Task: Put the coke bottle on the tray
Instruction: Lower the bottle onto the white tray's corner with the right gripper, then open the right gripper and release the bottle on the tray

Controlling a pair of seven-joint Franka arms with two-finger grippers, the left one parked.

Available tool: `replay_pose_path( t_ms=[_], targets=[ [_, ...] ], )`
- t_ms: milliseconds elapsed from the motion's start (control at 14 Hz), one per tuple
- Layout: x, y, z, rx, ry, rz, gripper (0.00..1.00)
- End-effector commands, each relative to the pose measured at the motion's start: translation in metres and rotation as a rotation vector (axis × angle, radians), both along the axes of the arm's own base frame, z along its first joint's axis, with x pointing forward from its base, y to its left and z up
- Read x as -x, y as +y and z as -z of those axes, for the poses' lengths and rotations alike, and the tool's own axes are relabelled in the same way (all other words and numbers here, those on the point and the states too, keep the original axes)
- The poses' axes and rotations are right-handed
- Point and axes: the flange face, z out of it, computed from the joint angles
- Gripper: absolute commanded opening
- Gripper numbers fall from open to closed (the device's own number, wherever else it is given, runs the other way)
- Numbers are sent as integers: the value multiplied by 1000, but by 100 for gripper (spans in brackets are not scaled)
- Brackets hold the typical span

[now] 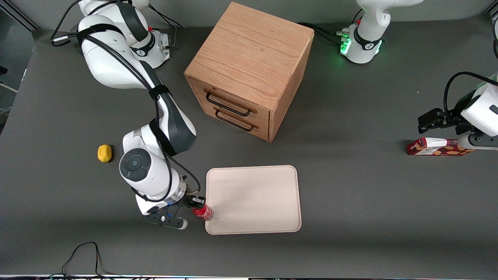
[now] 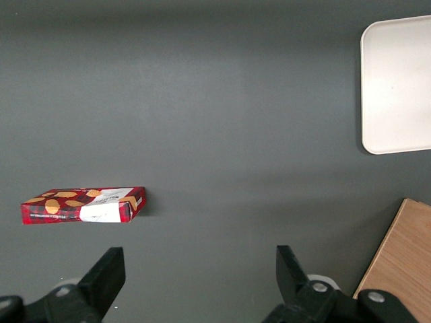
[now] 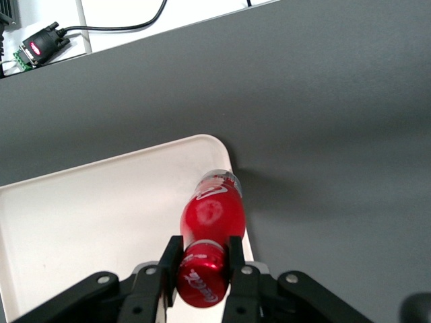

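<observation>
My right gripper [image 1: 199,207] is shut on the coke bottle [image 1: 204,212], a small red bottle with a red cap. In the right wrist view the two black fingers [image 3: 170,259] clamp the bottle just under its cap, and the bottle [image 3: 212,214] hangs over the rim at a corner of the cream tray [image 3: 101,208]. In the front view the bottle sits at the tray's [image 1: 255,198] near corner toward the working arm's end. I cannot tell whether its base touches the tray.
A wooden drawer cabinet [image 1: 249,70] stands farther from the front camera than the tray. A yellow lemon-like object [image 1: 104,153] lies toward the working arm's end. A red-and-orange carton [image 1: 437,147] lies toward the parked arm's end, and shows in the left wrist view [image 2: 84,205].
</observation>
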Motion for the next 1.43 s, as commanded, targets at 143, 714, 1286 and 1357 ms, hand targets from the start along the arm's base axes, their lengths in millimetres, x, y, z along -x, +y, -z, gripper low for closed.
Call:
replay_pose_path(
  t_ms=[143,714,1286,1357],
  targets=[
    [-4,17,8,-3,-52,19,0],
    [2,32,14,4,-59,14,55],
    [6,35,12,59,-74,8,100],
    [6,35,9,58,-77,8,100]
  ],
)
